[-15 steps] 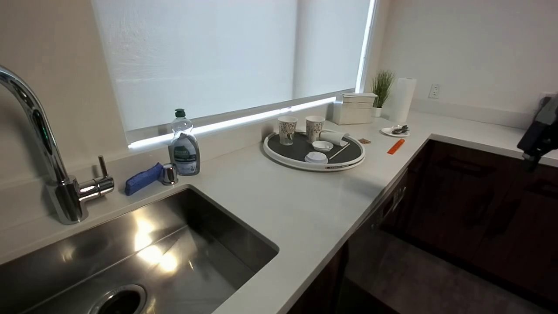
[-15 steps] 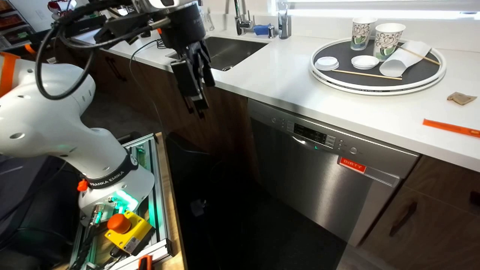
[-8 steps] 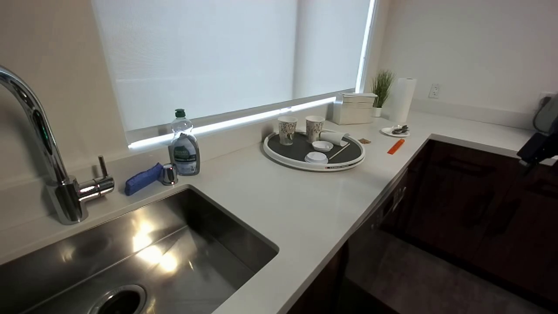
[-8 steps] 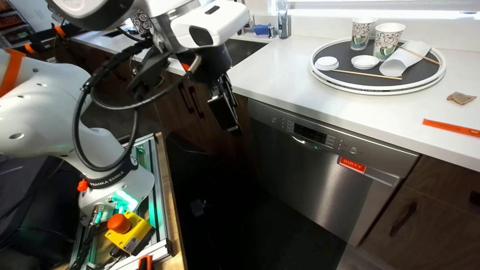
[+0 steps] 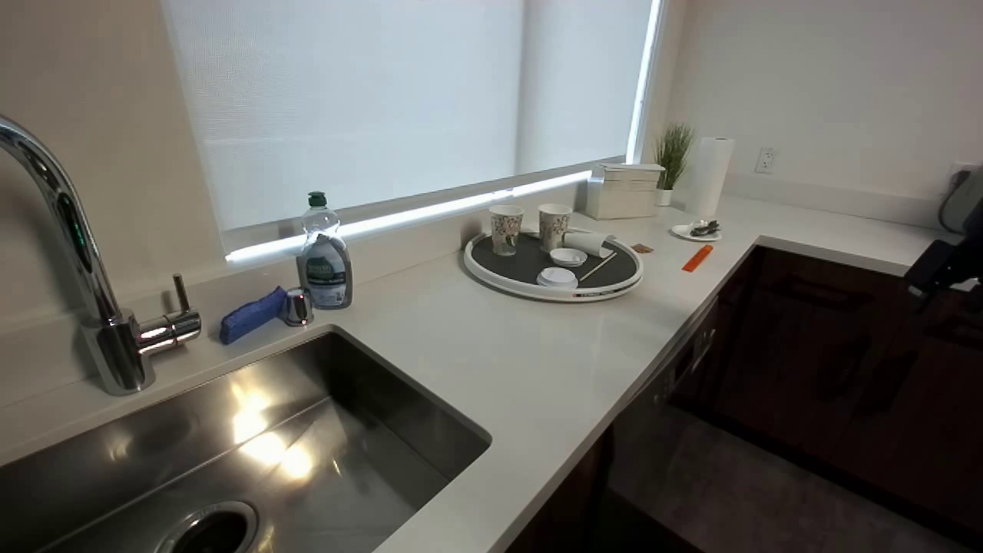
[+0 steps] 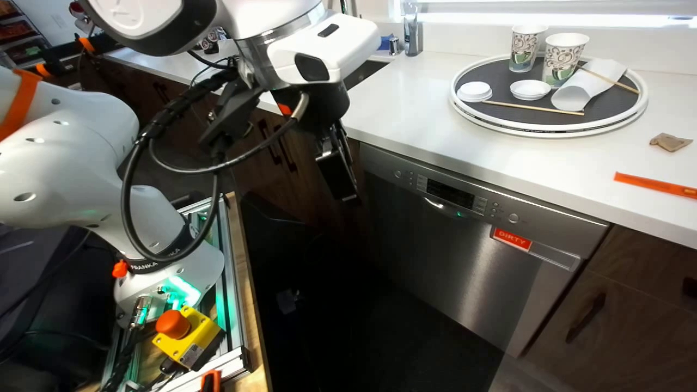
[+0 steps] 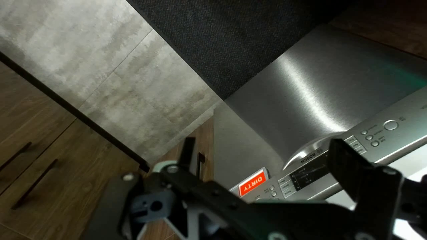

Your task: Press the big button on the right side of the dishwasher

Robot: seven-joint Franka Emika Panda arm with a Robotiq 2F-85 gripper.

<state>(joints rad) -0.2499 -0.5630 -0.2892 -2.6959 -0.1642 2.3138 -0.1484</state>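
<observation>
In an exterior view I find the button right of centre, the gripper near centre, well apart from it. Wrist view: fingers apart. I judge this the approach; next: fingers together, reach rightward, press.

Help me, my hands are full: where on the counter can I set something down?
Bare: the counter between sink and round tray, and the strip above the dishwasher, in front of that tray; also, in an exterior view, right of the paper towel roll. Crowded: the tray, with cups and lids; behind the sink, with faucet and soap bottle.
</observation>
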